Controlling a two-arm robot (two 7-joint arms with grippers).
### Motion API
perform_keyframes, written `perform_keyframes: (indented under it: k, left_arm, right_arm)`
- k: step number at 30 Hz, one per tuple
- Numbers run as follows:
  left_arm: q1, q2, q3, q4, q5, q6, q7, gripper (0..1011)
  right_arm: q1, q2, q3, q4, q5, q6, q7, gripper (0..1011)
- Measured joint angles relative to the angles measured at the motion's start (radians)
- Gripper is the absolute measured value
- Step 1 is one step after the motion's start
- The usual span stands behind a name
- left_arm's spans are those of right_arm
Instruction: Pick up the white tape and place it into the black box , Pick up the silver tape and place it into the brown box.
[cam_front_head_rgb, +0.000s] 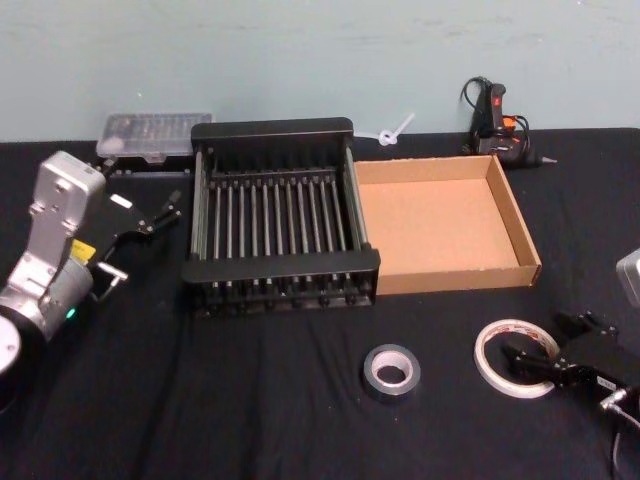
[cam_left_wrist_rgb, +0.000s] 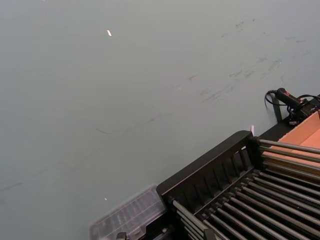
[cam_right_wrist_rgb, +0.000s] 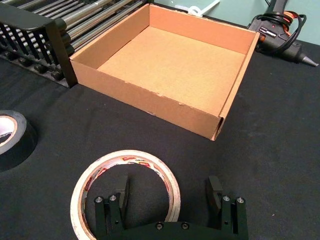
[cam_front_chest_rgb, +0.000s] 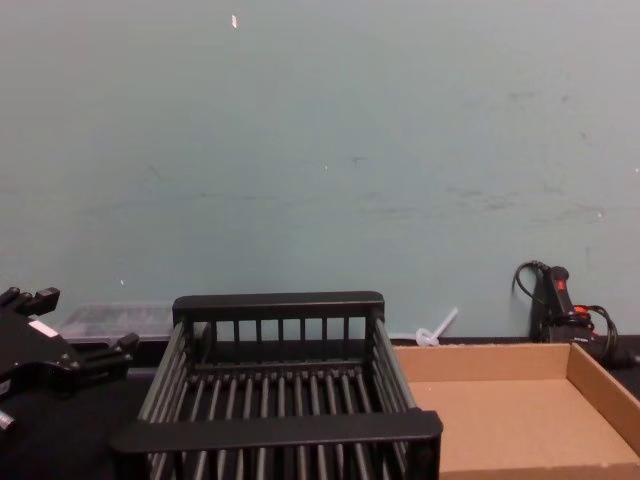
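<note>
While the white tape (cam_right_wrist_rgb: 125, 187) lies flat on the counter (cam_front_head_rgb: 250, 400), the right end effector (cam_right_wrist_rgb: 169, 194) straddles its near rim, wide open and holding nothing.

One finger sits inside the hole, one outside; a shallow closing could slide off the thin ring or push it toward the silver tape (cam_front_head_rgb: 391, 371). The black box (cam_front_head_rgb: 280, 215) sits just left of the brown box (cam_front_head_rgb: 445, 220); the left end effector (cam_front_head_rgb: 150, 215) hangs open left of it.

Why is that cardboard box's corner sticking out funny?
The brown box has a front corner flap that gapes slightly open instead of sitting flush. Otherwise nothing is spilled or tipped: the white tape and silver tape lie flat, and the black box sits upright.
</note>
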Motion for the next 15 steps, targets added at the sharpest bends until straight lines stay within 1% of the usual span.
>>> perform_keyframes:
  k: [11, 14, 15]
  left_arm:
    - [0.0, 0.0, 0.0, 0.0, 0.0, 0.0, 0.0, 1001]
    - [0.0, 0.0, 0.0, 0.0, 0.0, 0.0, 0.0, 1001]
    - [0.0, 0.0, 0.0, 0.0, 0.0, 0.0, 0.0, 1001]
  right_arm:
    - [0.0, 0.001, 0.0, 0.0, 0.0, -0.001, -0.001, 1002]
    - [0.0, 0.001, -0.001, 0.0, 0.0, -0.001, -0.001, 969]
    - [0.0, 0.001, -0.001, 0.0, 0.0, -0.001, -0.001, 944]
